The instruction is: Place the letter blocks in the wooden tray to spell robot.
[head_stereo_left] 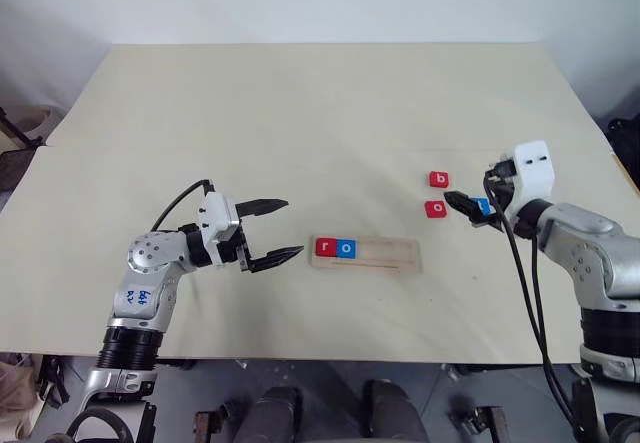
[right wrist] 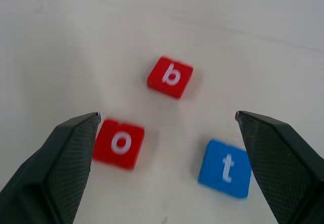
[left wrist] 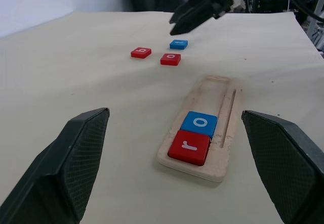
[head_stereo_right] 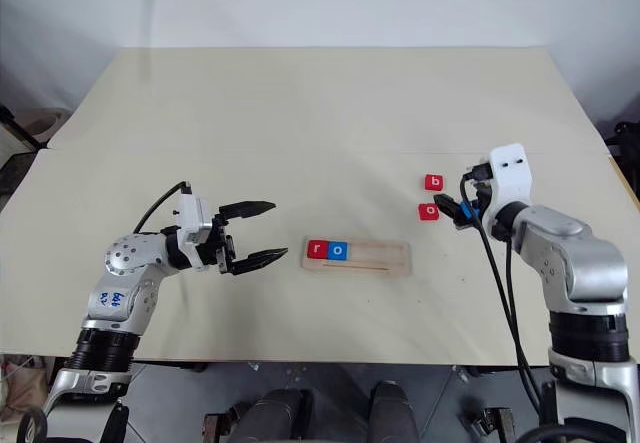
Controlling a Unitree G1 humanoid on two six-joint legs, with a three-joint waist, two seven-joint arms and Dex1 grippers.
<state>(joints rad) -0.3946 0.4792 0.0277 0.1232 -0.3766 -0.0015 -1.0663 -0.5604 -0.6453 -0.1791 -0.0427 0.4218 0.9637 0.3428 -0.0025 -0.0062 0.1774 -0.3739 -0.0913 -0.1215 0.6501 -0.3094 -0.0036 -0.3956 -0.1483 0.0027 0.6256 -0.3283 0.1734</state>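
The wooden tray lies flat on the pale worktop, toward its near edge and about midway between the two arms. Two letter blocks sit in its slot at the end nearer the left arm: the red r block at the very end and the blue o block touching it. The rest of the slot is bare wood.

The left pincer hovers just beside that filled end of the tray, pointing level across the worktop toward it. Its two black fingers stand wide apart with nothing between them. In the left wrist view the tray lies straight ahead between the spread fingers, apart from both.

The other three blocks lie loose on the worktop, off to the right of the tray and a little farther back. The red b block is farthest from the robot, the red o block is nearer, and the blue t block lies beside the red o, on the side of the right arm. None of the three touch.

The right pincer is over these blocks, tilted down, wide open and empty. From the head camera its fingers partly cover the blue t block, with the red o block just beside their tips. In the right wrist view all three blocks lie between its spread fingers.
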